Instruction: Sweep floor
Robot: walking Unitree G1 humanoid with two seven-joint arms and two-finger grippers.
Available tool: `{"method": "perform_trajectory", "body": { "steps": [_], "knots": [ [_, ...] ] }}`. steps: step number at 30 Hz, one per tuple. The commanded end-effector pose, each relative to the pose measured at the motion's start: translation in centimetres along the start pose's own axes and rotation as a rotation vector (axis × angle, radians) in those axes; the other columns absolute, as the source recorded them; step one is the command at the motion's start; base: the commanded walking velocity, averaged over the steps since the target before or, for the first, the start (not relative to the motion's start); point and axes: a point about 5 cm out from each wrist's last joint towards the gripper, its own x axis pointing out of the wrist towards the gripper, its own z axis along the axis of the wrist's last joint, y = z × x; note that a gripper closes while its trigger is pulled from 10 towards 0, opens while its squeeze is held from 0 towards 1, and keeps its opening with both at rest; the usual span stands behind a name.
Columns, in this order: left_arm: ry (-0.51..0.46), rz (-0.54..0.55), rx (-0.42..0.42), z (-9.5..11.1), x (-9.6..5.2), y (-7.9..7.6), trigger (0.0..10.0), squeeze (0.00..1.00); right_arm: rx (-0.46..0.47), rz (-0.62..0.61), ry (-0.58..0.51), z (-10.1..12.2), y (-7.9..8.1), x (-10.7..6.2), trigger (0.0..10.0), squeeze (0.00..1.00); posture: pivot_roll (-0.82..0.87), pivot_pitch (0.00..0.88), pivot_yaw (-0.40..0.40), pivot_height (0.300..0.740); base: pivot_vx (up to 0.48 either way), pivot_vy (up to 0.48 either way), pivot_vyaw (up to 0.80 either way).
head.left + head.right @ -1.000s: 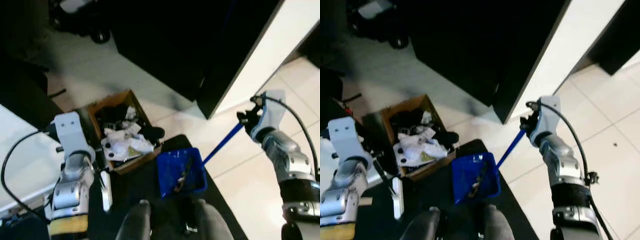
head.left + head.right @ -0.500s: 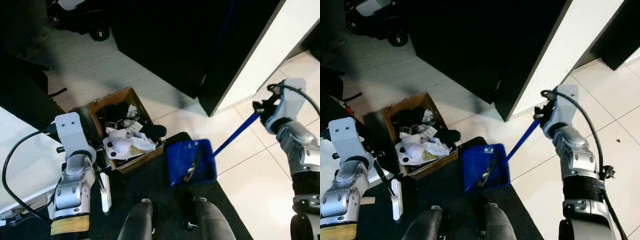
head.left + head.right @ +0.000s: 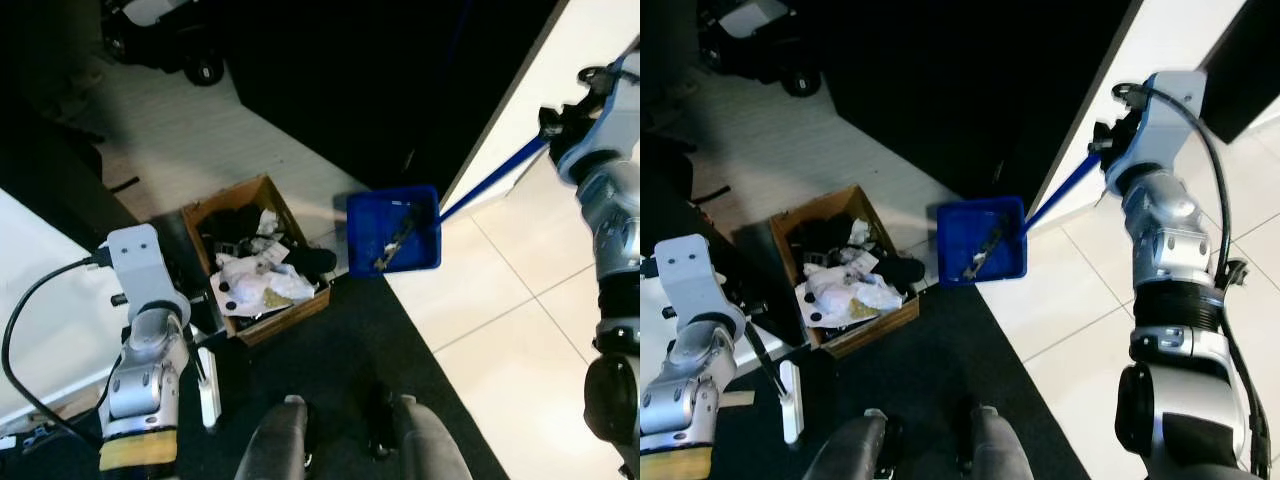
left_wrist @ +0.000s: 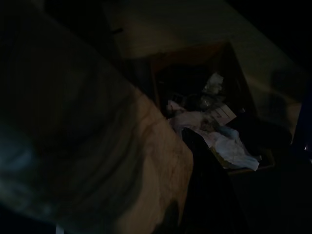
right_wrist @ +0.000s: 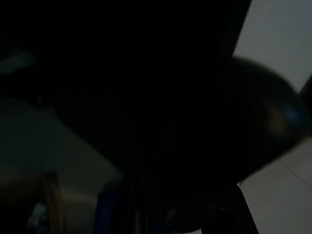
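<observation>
A blue dustpan (image 3: 393, 232) with dark debris in it hangs above the pale floor, just right of a brown cardboard box (image 3: 255, 262) full of crumpled paper and dark rubbish. Its long blue handle (image 3: 495, 178) slants up to my right gripper (image 3: 556, 124), which is shut on the handle's end, high at the right. My left arm (image 3: 145, 340) hangs low on the left beside the box. A thin dark stick with a white piece (image 3: 208, 388) stands on the floor next to it. The dark left wrist view makes out the box's rubbish (image 4: 214, 129).
A black mat (image 3: 340, 350) covers the floor before my feet (image 3: 345, 440). White tiles (image 3: 510, 330) lie to the right. A tall black cabinet (image 3: 350, 80) and a white wall panel (image 3: 560, 50) stand behind. A white surface (image 3: 40, 290) is at the left, a wheeled object (image 3: 160, 40) at top left.
My right arm has lifted the dustpan off the black mat and swung it up and away, to a spot beside the box's right side. The left arm has stayed put.
</observation>
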Motion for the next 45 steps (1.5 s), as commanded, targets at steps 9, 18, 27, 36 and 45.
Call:
{"method": "perform_trajectory", "body": {
  "steps": [9, 18, 27, 36, 45],
  "knots": [
    [-0.023, 0.031, -0.001, 0.2, 0.0, 0.3, 10.0, 0.0, 0.05, 0.106, -0.369, 9.8, 5.6, 2.7, 10.0, 0.0, 0.09, 0.179, -0.023, 0.74, 0.0, 0.0, 0.0],
    [-0.027, 0.044, -0.009, 0.1, -0.1, 0.4, 10.0, 0.0, 0.065, 0.324, -0.54, 12.8, 12.6, 2.4, 10.0, 0.0, 0.11, 0.167, -0.04, 0.74, 0.0, 0.0, 0.0],
    [-0.037, 0.055, -0.02, 0.0, -0.4, 0.4, 10.0, 0.0, -0.059, 0.655, -0.768, 14.6, 23.5, -0.8, 10.0, 0.0, 0.15, 0.137, -0.068, 0.74, 0.0, 0.0, 0.0],
    [-0.03, 0.054, -0.026, -0.5, -0.9, 0.2, 10.0, 0.0, -0.261, 0.866, -1.028, 14.1, 28.5, -5.0, 10.0, 0.0, 0.16, 0.133, -0.074, 0.74, 0.0, 0.0, 0.0],
    [-0.024, 0.034, -0.021, -0.6, -0.9, -0.4, 10.0, 0.0, -0.375, 0.968, -1.284, 13.3, 30.8, -8.6, 10.0, 0.0, 0.17, 0.134, -0.07, 0.74, 0.0, 0.0, 0.0]
  ]
}}
